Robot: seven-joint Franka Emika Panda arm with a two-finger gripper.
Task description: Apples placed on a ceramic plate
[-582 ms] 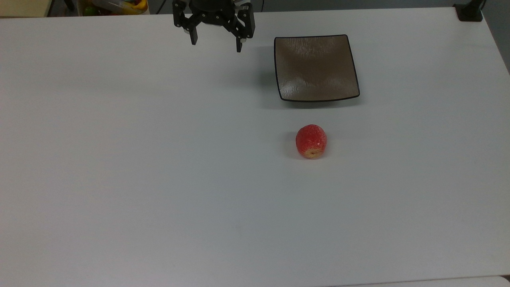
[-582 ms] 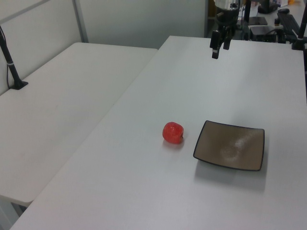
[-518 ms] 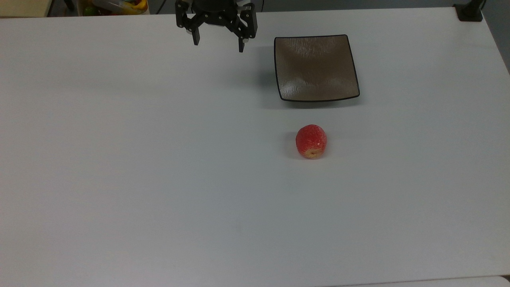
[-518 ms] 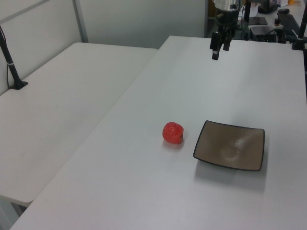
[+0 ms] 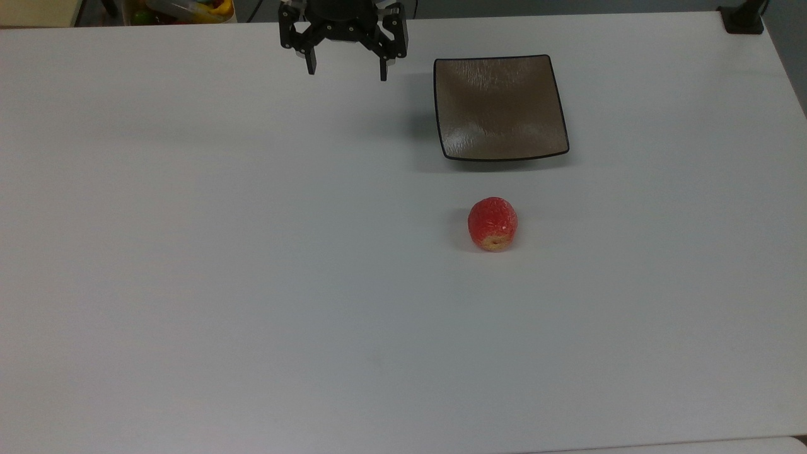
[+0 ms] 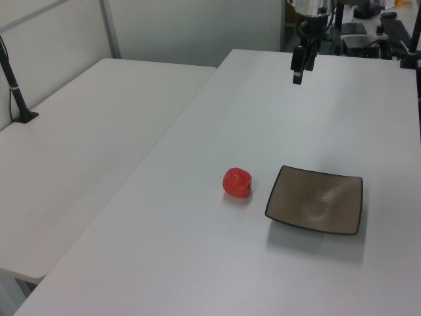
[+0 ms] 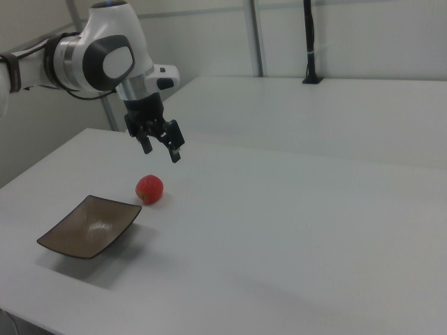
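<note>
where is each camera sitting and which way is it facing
Top view: high over the white table, looking down; the open hand enters at the top edge.
Left view: off one table end, looking along it past the apple and plate toward the hand.
Right view: low, opposite side; white arm and hand above the apple.
All three share the apple, plate and hand.

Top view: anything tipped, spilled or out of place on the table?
Nothing stands out. The small round red apple lies on its side on the white table, yellowish end toward the top view's bottom, apart from the empty square brown-grey ceramic plate. The open black claw hangs above the table, holding nothing.
</note>
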